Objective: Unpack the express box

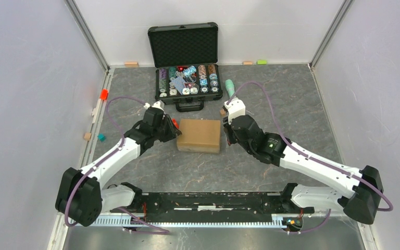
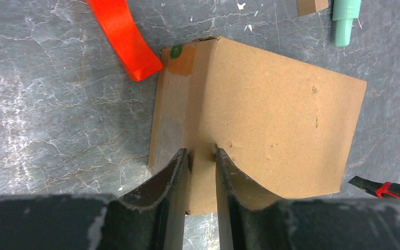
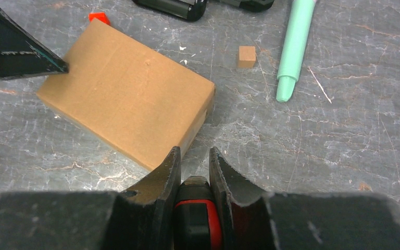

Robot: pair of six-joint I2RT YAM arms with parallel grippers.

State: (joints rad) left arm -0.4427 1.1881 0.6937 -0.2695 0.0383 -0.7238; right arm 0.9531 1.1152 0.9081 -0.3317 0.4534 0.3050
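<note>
The express box (image 1: 200,135) is a plain brown carton lying flat in the middle of the table, with glossy tape on its left end (image 2: 169,120). My left gripper (image 2: 202,153) sits at that left end. Its fingers (image 2: 179,169) straddle the top edge with a narrow gap, tips touching the cardboard and pinching it between them. In the top view the left gripper (image 1: 175,130) meets the box's left side. My right gripper (image 3: 195,156) hovers just off the box's right corner (image 3: 187,130), shut on a black and red knife (image 3: 199,211). The knife's tip (image 2: 390,189) shows beside the box.
An open black case of poker chips (image 1: 187,78) stands behind the box. A mint-green marker (image 3: 294,47) and a small wooden cube (image 3: 247,56) lie at the back right. An orange strip (image 2: 125,36) lies by the box's back left corner. Small blocks (image 1: 101,137) sit along the left wall.
</note>
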